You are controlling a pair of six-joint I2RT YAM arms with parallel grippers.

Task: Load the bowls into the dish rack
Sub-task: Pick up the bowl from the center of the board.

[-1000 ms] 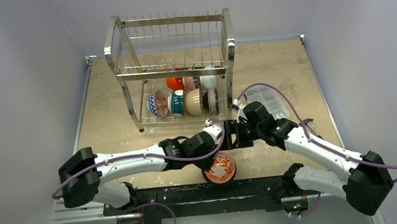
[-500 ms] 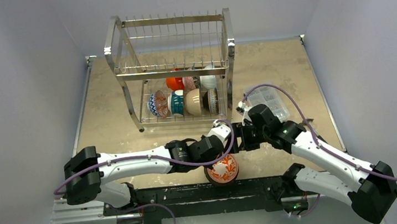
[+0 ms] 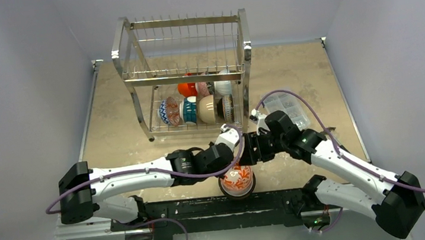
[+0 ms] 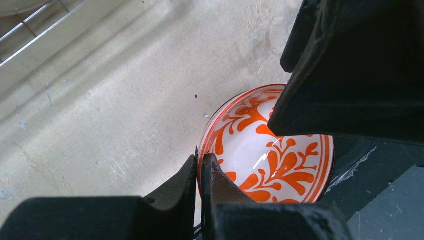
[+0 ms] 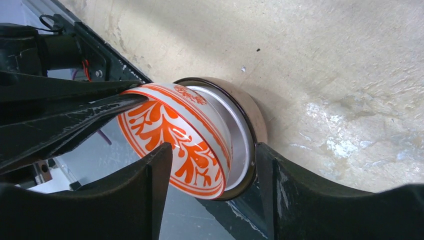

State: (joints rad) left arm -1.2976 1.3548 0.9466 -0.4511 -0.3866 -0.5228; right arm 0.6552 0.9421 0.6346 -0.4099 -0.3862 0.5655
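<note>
Orange-white bowl: my left tool just pinched rim; right tool narrowing, still wide astride it. Rack lift next, I reckon.

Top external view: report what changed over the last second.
The left gripper closed onto the rim of the red-and-white floral bowl. The right gripper edged left toward it, jaws narrowing around that bowl; contact unclear. The dish rack, the bowls in it and the clear box stayed put.
</note>
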